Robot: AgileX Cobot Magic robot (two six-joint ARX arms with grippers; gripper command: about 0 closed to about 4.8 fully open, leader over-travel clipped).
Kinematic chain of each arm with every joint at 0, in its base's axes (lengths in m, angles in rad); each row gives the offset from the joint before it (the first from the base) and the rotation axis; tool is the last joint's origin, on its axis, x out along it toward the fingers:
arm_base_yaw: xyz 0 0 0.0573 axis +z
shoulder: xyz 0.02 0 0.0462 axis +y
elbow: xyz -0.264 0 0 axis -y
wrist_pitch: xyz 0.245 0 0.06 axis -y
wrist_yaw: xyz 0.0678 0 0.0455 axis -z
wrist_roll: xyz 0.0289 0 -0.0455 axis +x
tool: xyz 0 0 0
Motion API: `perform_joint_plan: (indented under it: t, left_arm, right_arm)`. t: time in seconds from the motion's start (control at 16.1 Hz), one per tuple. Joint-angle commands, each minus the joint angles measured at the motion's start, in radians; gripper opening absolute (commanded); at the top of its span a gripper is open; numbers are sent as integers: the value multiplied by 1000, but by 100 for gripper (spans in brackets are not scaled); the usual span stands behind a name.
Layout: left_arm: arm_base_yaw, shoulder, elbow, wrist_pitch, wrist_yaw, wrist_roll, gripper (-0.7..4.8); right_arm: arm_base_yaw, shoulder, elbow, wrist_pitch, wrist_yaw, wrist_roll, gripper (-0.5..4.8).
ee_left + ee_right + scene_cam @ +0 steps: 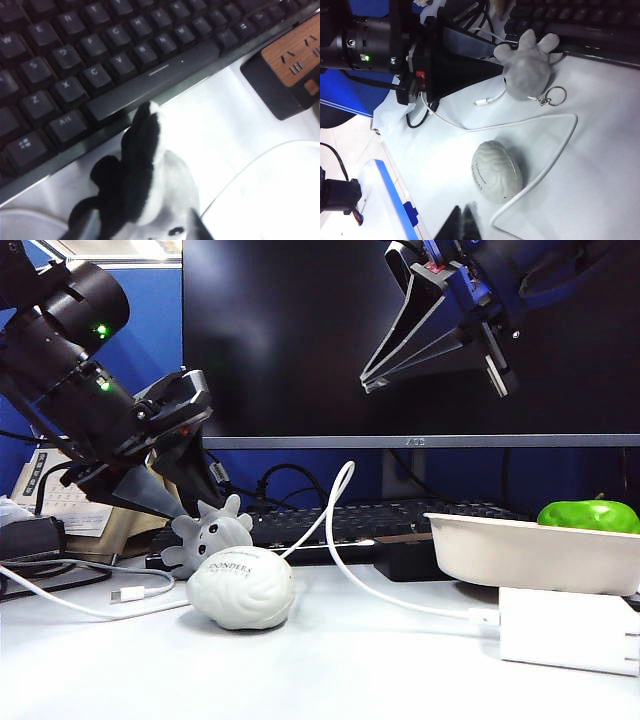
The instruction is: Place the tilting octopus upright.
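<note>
octopus: small light-gray plush octopus [208, 532] with stubby rounded tentacles and dark eyes, sitting on the white table [330, 670] just in front of the black keyboard [400, 520]; a small metal key ring [554, 95] hangs off it.
brain ball: smooth white brain-shaped squeeze ball [241, 587] with dark lettering, just in front of the octopus, nearer the exterior camera.
left gripper: black left gripper [492, 70] reaches down beside the octopus, its fingertips right at the toy; jaws spread, not clamped on it. whether they touch the plush cannot be told.
right gripper: blue-and-black right gripper [375, 380] hangs high over the table before the dark monitor [300, 340], jaws pressed together, holding nothing.
cable: white charging cable [345, 570] curves from the keyboard past the ball to a white power adapter [565, 630].
tray: cream shallow tray [530, 552] at the right, a green pepper-like object [588, 515] in it.
</note>
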Motion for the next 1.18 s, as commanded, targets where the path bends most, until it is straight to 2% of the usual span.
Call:
perform_joint_plan:
  t: [0.06, 0.31, 0.44, 0.68, 0.81, 1.18]
  left_arm:
    - [0, -1, 2, 21, -43, 4, 205]
    - [0, -1, 2, 20, -114, 4, 215]
    - [0, -1, 2, 27, -119, 4, 215]
    - [0, -1, 2, 56, -63, 3, 220]
    - [0, -1, 2, 64, -58, 3, 274]
    - [0, -1, 2, 63, -31, 0, 274]
  right_arm:
    - [1, -3, 5, 9, -6, 0, -1]
    - [1, -3, 5, -14, -6, 0, -1]
    - [1, -3, 5, -13, -6, 0, -1]
    - [1, -3, 5, -13, -6, 0, -1]
    - [1, -3, 5, -13, -5, 0, -1]
    - [1, -3, 5, -13, -6, 0, -1]
